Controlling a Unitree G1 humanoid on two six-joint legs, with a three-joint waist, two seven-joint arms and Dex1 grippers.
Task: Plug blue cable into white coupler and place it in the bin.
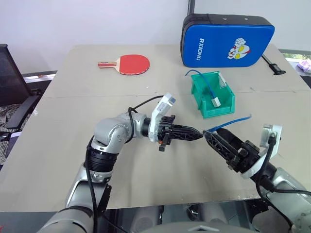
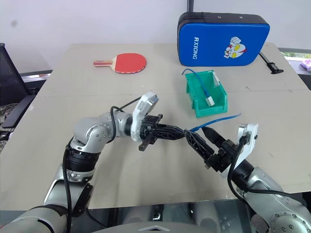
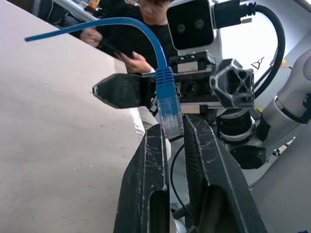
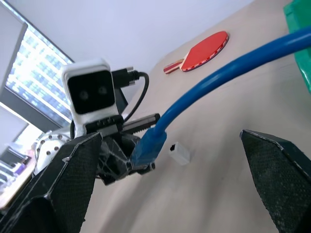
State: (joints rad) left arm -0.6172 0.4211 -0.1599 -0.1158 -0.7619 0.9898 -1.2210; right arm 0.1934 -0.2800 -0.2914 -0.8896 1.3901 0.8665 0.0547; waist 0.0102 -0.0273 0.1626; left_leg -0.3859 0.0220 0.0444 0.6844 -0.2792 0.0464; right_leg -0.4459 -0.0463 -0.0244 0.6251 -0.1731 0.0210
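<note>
My left gripper (image 1: 198, 134) is shut on the clear plug of the blue cable (image 1: 233, 121) and points level toward my right gripper. The plug (image 3: 170, 114) stands up between the left fingers, and the cable arcs away from it toward the green bin (image 1: 218, 111). Just past the plug, my right gripper (image 2: 199, 134) is open, with a finger on each side of the cable end and not touching it. The white coupler (image 4: 179, 153) lies loose on the table below, apart from both grippers.
Another blue cable with a white block (image 1: 216, 101) on its end lies in the bin. A red paddle (image 1: 131, 63) and a blue padded case (image 1: 227, 40) sit at the table's far side. A black chair (image 1: 12, 92) stands at the left. A person (image 3: 141, 29) shows behind.
</note>
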